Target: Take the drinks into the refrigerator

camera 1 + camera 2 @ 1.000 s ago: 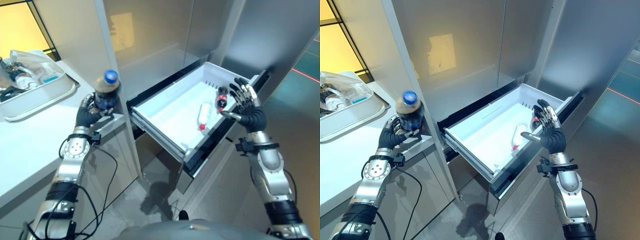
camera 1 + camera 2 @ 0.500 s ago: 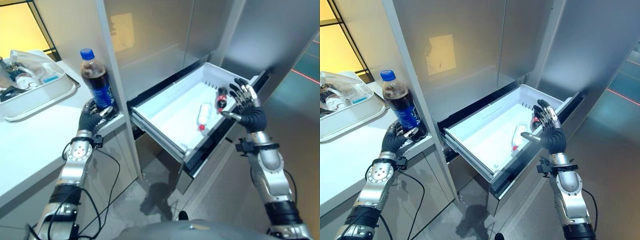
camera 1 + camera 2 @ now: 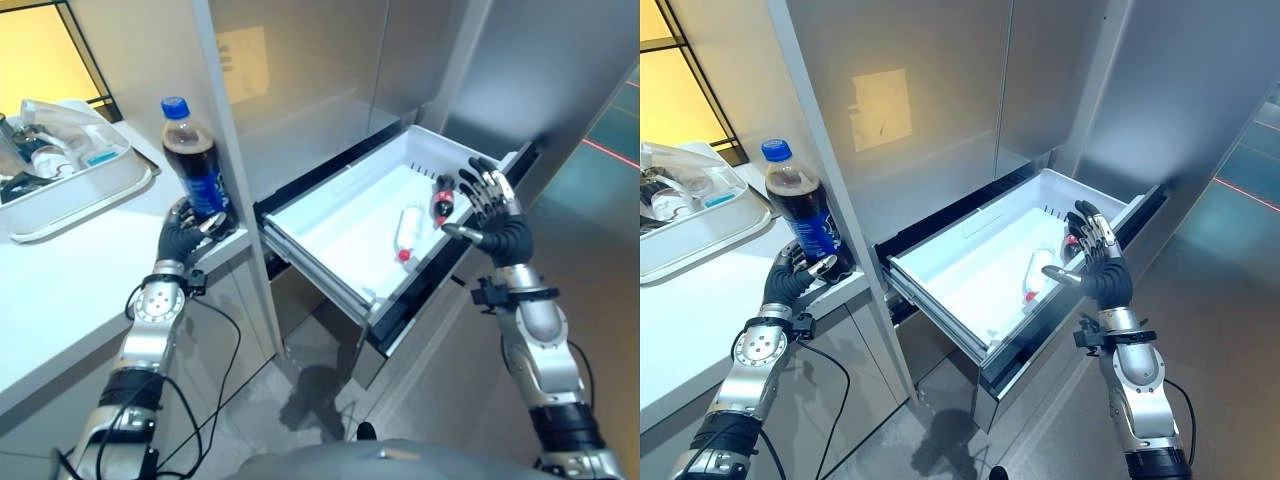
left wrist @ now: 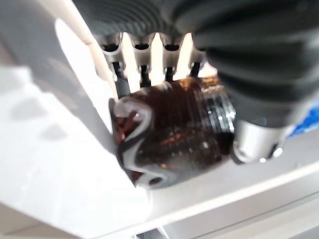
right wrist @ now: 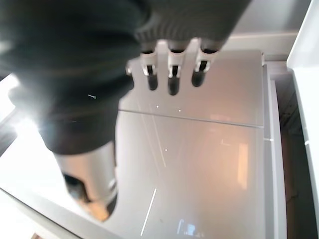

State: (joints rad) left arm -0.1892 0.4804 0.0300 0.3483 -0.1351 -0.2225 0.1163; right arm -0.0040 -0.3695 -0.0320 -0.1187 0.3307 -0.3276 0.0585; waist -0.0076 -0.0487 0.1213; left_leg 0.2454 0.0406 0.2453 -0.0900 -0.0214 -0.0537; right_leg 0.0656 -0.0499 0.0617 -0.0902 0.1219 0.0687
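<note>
Left hand (image 3: 188,232), left of centre, has its fingers wrapped round the base of a cola bottle (image 3: 196,160), upright at the counter (image 3: 70,290) edge, ready to carry across. Right hand (image 3: 492,215) hovers with fingers spread, holding nothing, by the pulled-out refrigerator drawer (image 3: 330,215), where two bottles (image 3: 408,231) already lie.

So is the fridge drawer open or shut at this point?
Open. The white drawer is pulled well out of the refrigerator, with two bottles lying inside; the open right hand is at its front edge.
</note>
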